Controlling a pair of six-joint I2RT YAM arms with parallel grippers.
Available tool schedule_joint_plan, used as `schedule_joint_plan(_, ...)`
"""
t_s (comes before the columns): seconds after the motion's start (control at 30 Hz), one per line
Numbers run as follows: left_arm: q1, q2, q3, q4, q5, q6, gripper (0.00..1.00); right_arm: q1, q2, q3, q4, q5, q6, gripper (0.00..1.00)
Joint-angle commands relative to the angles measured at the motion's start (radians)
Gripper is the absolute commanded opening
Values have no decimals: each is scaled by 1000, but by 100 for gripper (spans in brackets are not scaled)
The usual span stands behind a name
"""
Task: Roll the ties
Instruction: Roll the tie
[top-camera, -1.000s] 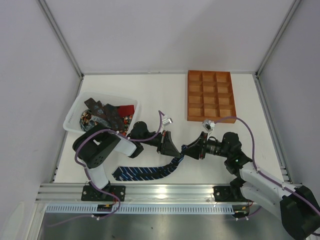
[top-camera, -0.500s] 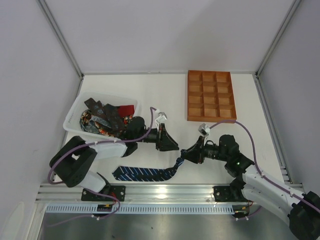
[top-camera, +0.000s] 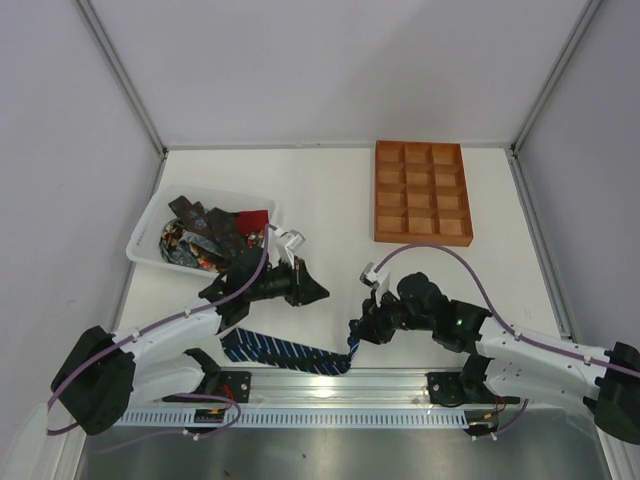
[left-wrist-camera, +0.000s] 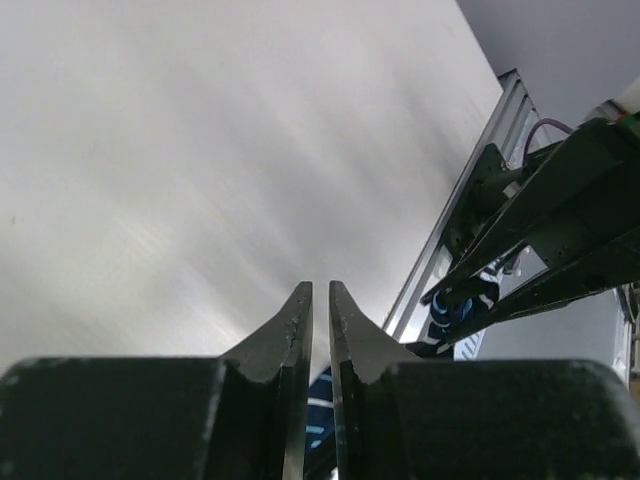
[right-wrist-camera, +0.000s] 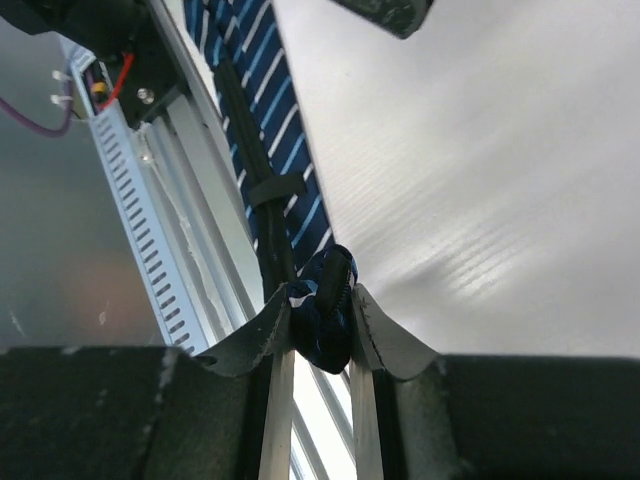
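A navy tie with light-blue stripes (top-camera: 285, 349) lies along the table's front edge, its wide end at the left. My right gripper (top-camera: 357, 330) is shut on the tie's rolled narrow end, a small bundle (right-wrist-camera: 325, 305) pinched between the fingertips, while the flat length (right-wrist-camera: 255, 70) stretches away by the aluminium rail. My left gripper (top-camera: 318, 293) hangs over bare table left of the right gripper, jaws nearly together with nothing between them; a bit of the tie (left-wrist-camera: 322, 415) shows beneath it. Dark brown, red and patterned ties (top-camera: 215, 232) fill the basket.
A white plastic basket (top-camera: 143, 228) stands at the left. An orange-brown compartment tray (top-camera: 420, 192) sits at the back right. An aluminium rail (top-camera: 330, 382) runs along the table's front edge, close to the tie. White walls close off the back and sides.
My left gripper has drawn back left. My right gripper has moved left and toward the front edge with the rolled end; the tie has slid nearer the rail.
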Motion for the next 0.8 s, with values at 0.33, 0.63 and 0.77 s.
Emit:
schedule_joint_plan(0.33,-11,-162,-39,-341,-305,-210,25,377,328,267,-397,403,140,0)
schedule_joint_plan(0.63,-11,-208,-18,-475,-425,-257,29,496,523,384,-450,526,247,0)
schedule_joint_plan(0.77,-11,-239,-36,-489,-445,-268,29,528,623,466,-408,544,264,4)
